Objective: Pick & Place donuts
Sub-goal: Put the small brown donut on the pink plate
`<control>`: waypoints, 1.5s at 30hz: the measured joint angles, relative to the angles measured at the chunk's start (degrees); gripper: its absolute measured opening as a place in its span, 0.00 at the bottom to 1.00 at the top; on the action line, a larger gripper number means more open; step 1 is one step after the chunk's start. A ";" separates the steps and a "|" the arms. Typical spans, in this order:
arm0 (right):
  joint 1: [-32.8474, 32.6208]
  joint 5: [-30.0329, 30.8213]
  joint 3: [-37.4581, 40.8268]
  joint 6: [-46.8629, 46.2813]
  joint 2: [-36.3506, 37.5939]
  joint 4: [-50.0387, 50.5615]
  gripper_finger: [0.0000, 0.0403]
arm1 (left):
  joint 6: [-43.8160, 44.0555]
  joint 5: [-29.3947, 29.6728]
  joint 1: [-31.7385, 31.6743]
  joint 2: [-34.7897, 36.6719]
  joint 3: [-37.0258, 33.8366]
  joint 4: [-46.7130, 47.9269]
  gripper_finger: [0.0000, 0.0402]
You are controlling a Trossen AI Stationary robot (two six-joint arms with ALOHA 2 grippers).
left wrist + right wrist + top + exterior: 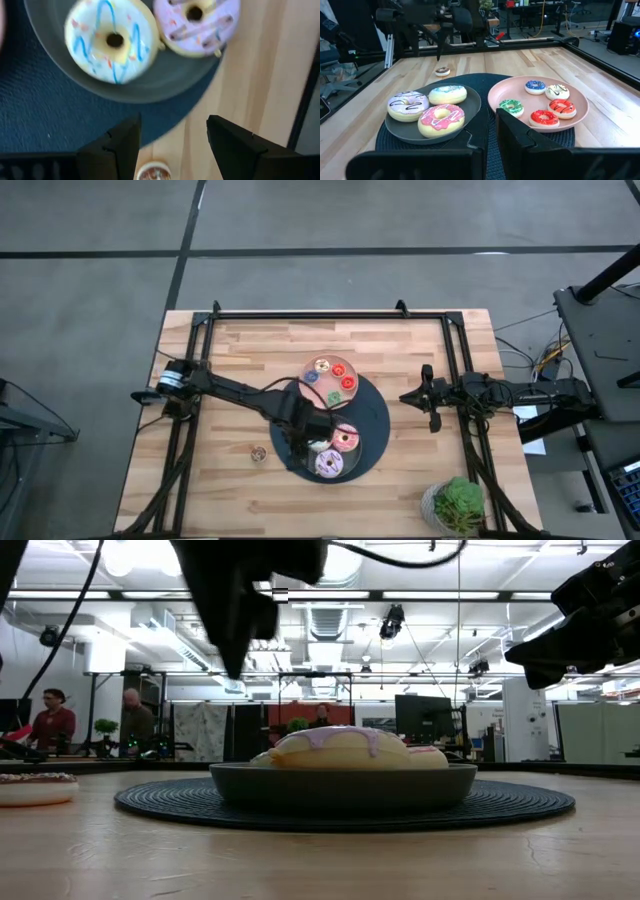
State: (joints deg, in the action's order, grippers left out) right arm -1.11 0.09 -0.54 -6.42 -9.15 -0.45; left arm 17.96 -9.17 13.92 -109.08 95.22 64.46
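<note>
Left hand (305, 442) hangs open and empty above the near-left edge of the grey plate (470, 112), which carries three larger donuts: white with blue squiggles (111, 42), lilac (196, 21) and pink (441, 117). Five tiny ones, blue (535, 86), green (510, 106), two red (544, 117) and a white (557, 91), lie on the pink plate (580, 117) just beside it, and a tan one (258, 453) sits alone on the table (400, 490). Right hand (432, 402) waits at the right, fingers slightly parted; from table height the pink plate is out of sight.
</note>
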 joint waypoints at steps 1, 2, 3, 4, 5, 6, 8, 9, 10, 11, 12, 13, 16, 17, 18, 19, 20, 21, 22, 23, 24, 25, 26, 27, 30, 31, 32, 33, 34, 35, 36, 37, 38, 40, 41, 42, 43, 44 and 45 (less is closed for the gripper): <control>-0.01 -0.01 0.00 0.00 0.00 0.02 0.07 | -0.01 -0.02 0.39 0.80 -0.91 0.02 0.49; 0.00 0.01 -0.01 -0.02 -0.01 0.01 0.07 | 0.00 0.00 0.81 1.66 -1.97 0.03 0.49; 0.01 0.01 0.00 0.00 0.00 0.00 0.07 | -0.01 0.00 1.19 2.44 -3.12 0.07 0.49; -0.01 -0.01 -0.02 0.00 0.00 0.01 0.07 | -0.01 0.00 1.49 3.02 -4.18 0.04 0.49; 0.01 0.01 -0.02 -0.01 0.00 0.00 0.07 | -0.01 -0.02 1.80 3.77 -5.34 -0.07 0.49; -0.01 0.01 0.00 -0.02 0.00 0.02 0.07 | -0.01 0.00 2.08 4.70 -6.70 -0.23 0.49; 0.01 0.01 -0.02 0.00 0.00 0.00 0.07 | -0.02 -0.07 2.47 6.98 -9.31 -0.66 0.49; -0.01 -0.01 0.00 -0.01 0.00 0.02 0.07 | -0.03 -0.05 2.72 8.37 -10.84 -1.05 0.49; 0.01 0.01 -0.02 -0.01 0.00 0.01 0.07 | -0.03 -0.08 2.90 9.65 -12.34 -1.38 0.49; 0.01 0.01 -0.01 -0.01 0.00 0.00 0.07 | -0.02 -0.04 3.11 10.99 -13.96 -1.86 0.49; 0.00 0.00 -0.01 0.00 0.00 0.01 0.07 | -0.01 -0.04 3.37 12.30 -15.68 -2.59 0.49; -0.01 0.00 0.00 -0.01 -0.01 0.02 0.07 | -0.03 0.00 3.65 13.57 -17.43 -3.26 0.49; -0.01 0.01 0.00 0.00 0.02 0.02 0.07 | -0.01 -0.02 4.49 17.68 -22.63 -5.25 0.49; 0.01 0.03 0.00 -0.01 0.02 0.00 0.07 | -0.01 -0.02 4.77 19.10 -24.34 -5.72 0.49; 0.01 0.07 0.00 0.00 0.02 -0.02 0.07 | -0.01 -0.02 5.04 20.40 -26.10 -6.23 0.49; -0.01 -0.01 0.00 0.00 0.02 -0.01 0.07 | 0.00 -0.02 5.43 21.72 -27.81 -6.85 0.49; -0.01 -0.02 0.00 0.00 -0.01 0.02 0.07 | 0.01 -0.02 5.75 22.89 -29.41 -7.36 0.49; 0.01 0.04 0.00 0.00 -0.03 -0.01 0.07 | 0.00 0.00 6.02 24.07 -30.88 -7.84 0.49; 0.00 0.03 -0.01 0.00 -0.01 0.00 0.07 | 0.01 0.02 6.37 25.34 -32.28 -8.25 0.49; -0.01 -0.02 0.00 0.00 0.00 0.01 0.07 | 0.04 0.02 6.69 26.56 -33.56 -8.47 0.49; 0.01 0.00 -0.02 -0.01 0.00 0.00 0.07 | 0.37 0.00 6.93 27.69 -34.54 -8.49 0.49; 0.01 0.03 -0.02 -0.02 0.00 0.00 0.07 | 1.11 0.00 7.11 28.73 -35.54 -8.69 0.49; -0.01 -0.01 -0.01 -0.01 0.00 0.00 0.07 | 1.56 0.00 7.24 29.76 -36.56 -8.79 0.49; 0.00 -0.01 -0.02 0.00 0.00 0.00 0.07 | 1.95 0.01 7.27 30.54 -37.43 -8.69 0.49; 0.00 0.00 0.00 0.00 -0.01 0.02 0.07 | 2.27 0.24 7.20 32.31 -39.56 -9.00 0.49; 0.01 0.02 -0.01 0.00 -0.02 0.00 0.07 | 2.24 0.48 7.20 32.71 -40.19 -9.08 0.49; -0.01 0.00 -0.02 0.00 0.00 0.00 0.07 | 2.19 0.72 7.20 33.14 -40.74 -9.32 0.49; -0.01 -0.01 0.00 0.00 0.02 0.02 0.07 | 1.81 0.74 7.20 33.52 -41.26 -9.74 0.49; -0.01 0.01 -0.02 0.00 0.00 0.02 0.07 | 1.46 0.81 7.20 33.86 -41.69 -9.92 0.49; 0.01 0.03 -0.02 0.00 0.00 -0.02 0.07 | 1.21 0.92 7.20 34.20 -42.06 -9.94 0.49; -0.01 -0.01 -0.01 0.00 0.00 0.00 0.07 | 0.82 1.03 7.20 34.42 -42.22 -9.88 0.49; 0.01 -0.01 -0.02 0.00 0.00 0.02 0.07 | 0.11 1.07 7.20 34.54 -42.28 -9.99 0.49; -0.01 -0.01 -0.02 -0.02 -0.01 0.01 0.07 | -0.59 1.13 7.20 34.73 -42.34 -10.13 0.49; -0.01 -0.01 0.00 0.00 0.00 0.00 0.07 | -2.09 1.38 7.20 35.34 -42.64 -10.58 0.50; 0.01 0.00 0.00 0.00 0.00 0.00 0.07 | -3.00 1.70 7.20 35.72 -42.83 -11.01 0.51; 0.00 0.01 -0.01 0.00 0.00 0.02 0.07 | -3.81 2.11 7.21 36.14 -43.07 -11.49 0.52; -0.01 -0.01 -0.01 0.00 -0.01 0.02 0.07 | -4.34 2.52 7.22 36.44 -43.23 -11.60 0.54; 0.00 0.01 -0.02 -0.01 -0.02 0.00 0.07 | -4.51 3.05 7.20 36.66 -43.44 -11.77 0.56; 0.01 0.01 0.00 0.00 0.02 0.00 0.07 | -4.83 3.64 7.22 36.98 -43.78 -12.10 0.58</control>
State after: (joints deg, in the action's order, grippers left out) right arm -1.11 0.10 -0.54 -6.42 -9.13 -0.45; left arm 13.14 -5.53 21.15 -72.11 51.44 52.36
